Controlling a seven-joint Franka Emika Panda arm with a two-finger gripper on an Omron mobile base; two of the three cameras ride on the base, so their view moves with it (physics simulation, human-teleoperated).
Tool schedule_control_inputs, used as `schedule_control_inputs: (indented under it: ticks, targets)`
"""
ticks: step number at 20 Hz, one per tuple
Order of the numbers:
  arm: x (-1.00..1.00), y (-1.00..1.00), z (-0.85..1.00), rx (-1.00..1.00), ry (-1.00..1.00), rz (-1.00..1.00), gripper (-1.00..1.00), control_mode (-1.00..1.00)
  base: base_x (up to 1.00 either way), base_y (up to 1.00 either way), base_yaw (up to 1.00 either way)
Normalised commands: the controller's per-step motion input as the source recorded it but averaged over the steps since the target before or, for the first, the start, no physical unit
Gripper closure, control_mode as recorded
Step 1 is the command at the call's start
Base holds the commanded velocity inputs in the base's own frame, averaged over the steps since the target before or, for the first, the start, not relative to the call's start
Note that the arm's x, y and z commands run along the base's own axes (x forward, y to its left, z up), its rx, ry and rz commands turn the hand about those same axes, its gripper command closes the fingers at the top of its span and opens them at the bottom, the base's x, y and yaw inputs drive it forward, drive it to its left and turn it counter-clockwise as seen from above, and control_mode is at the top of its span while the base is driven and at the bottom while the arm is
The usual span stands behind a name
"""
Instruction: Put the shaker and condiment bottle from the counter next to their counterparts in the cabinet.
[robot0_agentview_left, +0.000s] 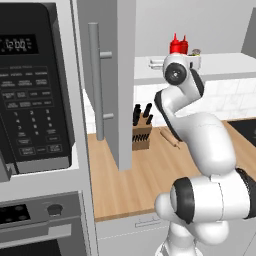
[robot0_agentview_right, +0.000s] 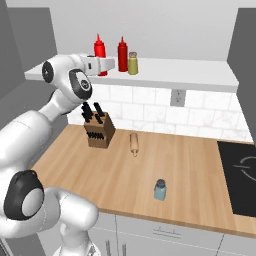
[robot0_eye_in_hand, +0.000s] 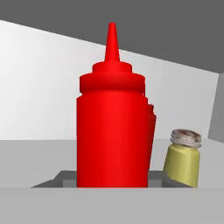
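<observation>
On the cabinet's white shelf board (robot0_agentview_right: 200, 75), my gripper (robot0_agentview_right: 103, 66) is shut on the condiment bottle (robot0_eye_in_hand: 111, 131), a bright red squeeze bottle with a cone nozzle (robot0_agentview_right: 99, 50). I cannot tell whether its base touches the board. Just to its right stand the counterparts: a darker red bottle (robot0_agentview_right: 122, 54) and a yellow-green shaker (robot0_agentview_right: 132, 63), the latter also in the hand view (robot0_eye_in_hand: 183, 157). In the left base view both red bottles (robot0_agentview_left: 178, 45) peek over my wrist. The pale blue-grey shaker (robot0_agentview_right: 160, 190) stands alone on the wooden counter near its front edge.
The cabinet's tall grey door (robot0_agentview_left: 122, 80) with its bar handle (robot0_agentview_left: 95, 75) hangs open left of the arm. A knife block (robot0_agentview_right: 98, 131) and a rolling pin (robot0_agentview_right: 133, 144) lie at the counter's back. A black cooktop (robot0_agentview_right: 242, 170) is at the right, a microwave (robot0_agentview_left: 30, 85) at the left.
</observation>
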Motion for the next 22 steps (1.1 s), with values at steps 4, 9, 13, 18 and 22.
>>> schedule_control_inputs:
  ticks: [4,9,13,18,22]
  targets:
    - [0.52,0.00,-0.58,0.00,0.00,-0.07,1.00,-1.00,0.00,0.00,0.00]
    - [0.52,0.00,-0.33,0.00,0.00,-0.07,1.00,-1.00,0.00,0.00,0.00]
    - [0.46,0.00,-0.23,0.00,0.00,-0.06,1.00,-1.00,0.00,0.00,0.00]
    - [0.28,-0.02,-0.23,0.00,-0.01,-0.05,1.00,-1.00,0.00,0.00,0.00]
    - [0.14,-0.18,-0.24,0.02,-0.02,-0.01,1.00,-1.00,0.00,0.00,0.00]
